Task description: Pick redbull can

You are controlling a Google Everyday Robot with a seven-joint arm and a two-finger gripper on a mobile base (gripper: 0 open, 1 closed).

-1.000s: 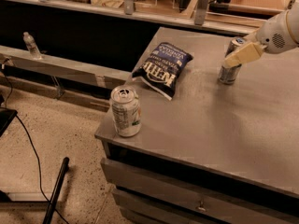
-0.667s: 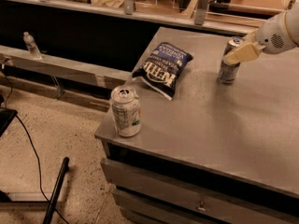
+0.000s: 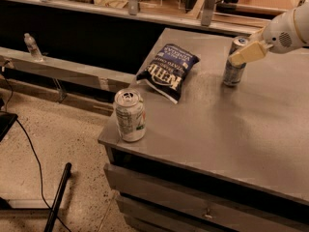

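Now, redbull can (image 3: 232, 75): upright on the table (image 3: 217, 129), right of the chip bag (image 3: 166, 70).
Gripper (image 3: 237, 57): at the can's upper part; whether it grips cannot be told.
Pale can (image 3: 129, 115): front-left of the bag.

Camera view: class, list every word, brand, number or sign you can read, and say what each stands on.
"KETTLE": large white letters, upside down, on the chip bag; its smaller print is blurred.
The redbull can, with the pincer at its top: markings too blurred to read.
The pale can at the near corner of the table: print too small to read.
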